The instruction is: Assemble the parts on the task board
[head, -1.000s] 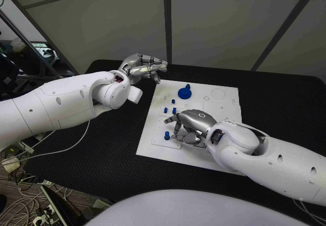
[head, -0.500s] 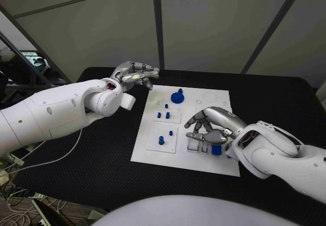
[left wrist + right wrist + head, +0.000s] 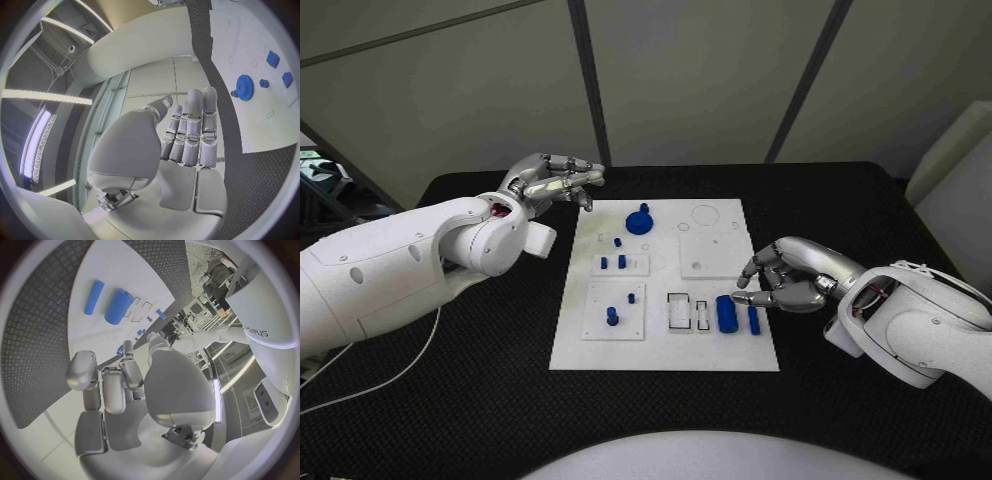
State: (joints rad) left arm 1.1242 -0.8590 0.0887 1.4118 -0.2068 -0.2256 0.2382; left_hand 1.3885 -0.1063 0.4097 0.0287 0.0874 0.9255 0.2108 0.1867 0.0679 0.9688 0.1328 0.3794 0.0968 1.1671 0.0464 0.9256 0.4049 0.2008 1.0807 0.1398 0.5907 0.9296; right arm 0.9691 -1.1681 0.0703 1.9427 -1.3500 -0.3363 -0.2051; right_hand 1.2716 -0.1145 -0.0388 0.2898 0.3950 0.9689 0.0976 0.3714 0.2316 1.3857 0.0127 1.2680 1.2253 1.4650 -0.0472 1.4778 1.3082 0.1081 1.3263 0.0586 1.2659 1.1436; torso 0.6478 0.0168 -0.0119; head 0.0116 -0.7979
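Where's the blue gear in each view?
Head view: blue gear stands on the white board, far end, near the left robot hand.
Left wrist view: gear beside the fingers, on the board.
Right wrist view: cannot make it out.
Shared landmark: the white board.

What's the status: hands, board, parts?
Left hand off the board, holding nothing. Right hand curled at its right edge, holding nothing. Two blue bars lie beside it. Nothing in the way.
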